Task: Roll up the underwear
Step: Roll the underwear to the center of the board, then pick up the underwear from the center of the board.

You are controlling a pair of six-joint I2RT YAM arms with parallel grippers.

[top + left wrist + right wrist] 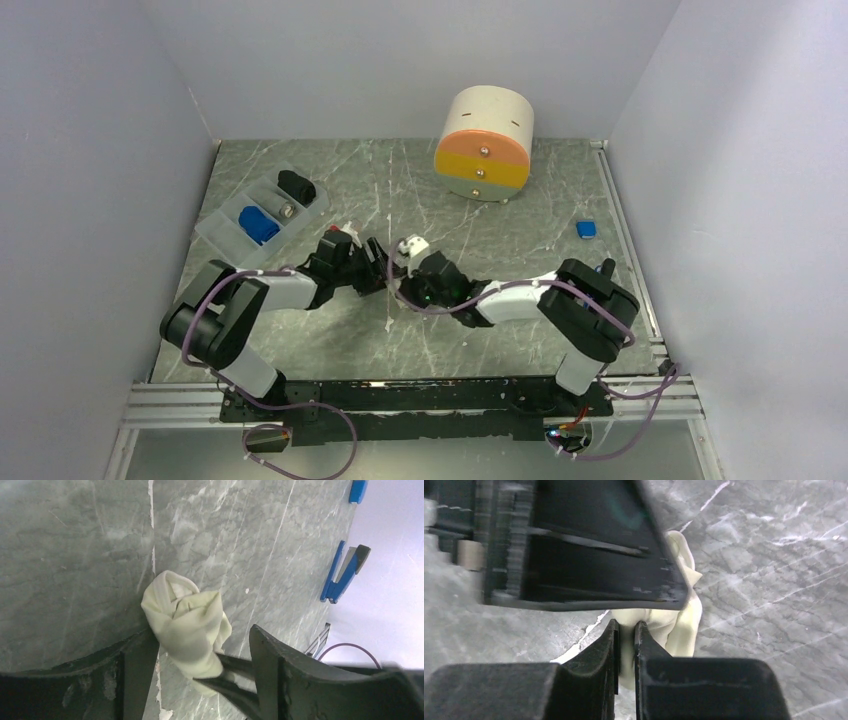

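Pinching bunched cream underwear (187,615) on counter (75,555) with right hand (626,632), nearly closed; straddling it with left hand (200,636), spread wide.

We see the cream-yellow underwear (186,622) pale and plain, without print; the blue underwear (258,224) is a strong royal blue; the rolled bundle (296,186) beside it is black; their tray (222,230) is translucent grey; the table (330,340) is grey-green marble veined in white; the drum of drawers (483,140) is cream above, with one orange front and one yellow; the left gripper (200,635) and right gripper (626,627) are black; a cable (350,644) is purple.
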